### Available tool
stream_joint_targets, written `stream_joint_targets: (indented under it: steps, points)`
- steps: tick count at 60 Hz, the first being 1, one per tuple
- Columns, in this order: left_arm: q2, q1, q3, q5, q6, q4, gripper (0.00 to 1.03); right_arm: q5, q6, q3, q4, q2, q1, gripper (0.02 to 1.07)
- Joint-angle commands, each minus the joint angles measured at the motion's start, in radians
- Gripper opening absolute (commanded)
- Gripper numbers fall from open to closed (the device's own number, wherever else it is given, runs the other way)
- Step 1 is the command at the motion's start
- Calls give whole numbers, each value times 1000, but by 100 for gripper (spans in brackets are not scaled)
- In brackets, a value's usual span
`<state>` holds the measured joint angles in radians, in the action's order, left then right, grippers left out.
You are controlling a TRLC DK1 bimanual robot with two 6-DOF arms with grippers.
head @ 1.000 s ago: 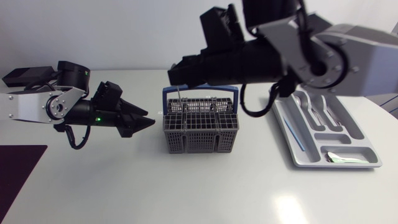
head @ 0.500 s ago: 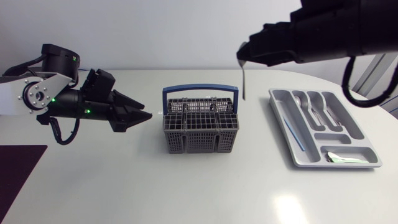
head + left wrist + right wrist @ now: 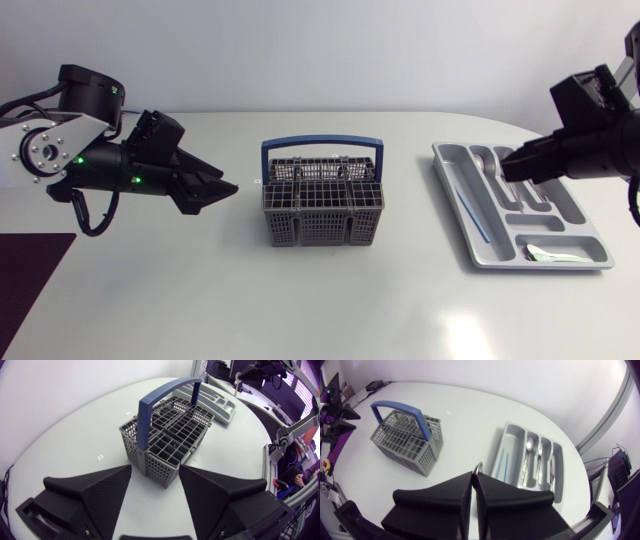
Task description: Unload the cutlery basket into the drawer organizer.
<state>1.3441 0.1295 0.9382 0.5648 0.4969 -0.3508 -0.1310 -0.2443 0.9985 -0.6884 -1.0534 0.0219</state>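
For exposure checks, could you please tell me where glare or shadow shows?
Head view: glare patch on the table near the drawer organizer; faint shadow under the cutlery basket. Right wrist view: a utensil tip glints in the right gripper.

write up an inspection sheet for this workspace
surface: white table
job's things: basket upright mid-table, no cutlery visible inside; organizer to its right, with spoons in it
clutter: dark mat at the near left corner
grippers: left gripper open, beside the basket; right gripper shut on a utensil, over the organizer
cables: black cable looped under the left arm
surroundings: desks, monitors and a seated person beyond the table
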Motion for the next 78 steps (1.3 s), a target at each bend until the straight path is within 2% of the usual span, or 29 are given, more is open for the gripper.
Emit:
stream_joint_targets:
  steps: [1,16,34,58,71,74,78]
  points:
    - [-16,2,-4,-8,-12,-13,67,-7,-105,-72,18,6,-79,9]
    - [-13,7,-4,-22,-12,-13,67,-18,-316,-210,161,-51,-303,9]
    - [7,25,7,-43,-18,-13,67,-32,-466,-290,349,-207,-471,9]
    - [13,53,13,-72,-32,-11,67,-44,-556,-319,584,-419,-559,9]
    - [13,56,8,-74,-41,-11,67,-33,-602,-307,647,-508,-586,11]
    - [13,56,5,-74,-41,-10,67,-21,-604,-311,661,-513,-586,18]
    - [15,55,2,-74,-40,-7,67,-13,-602,-317,668,-499,-588,45]
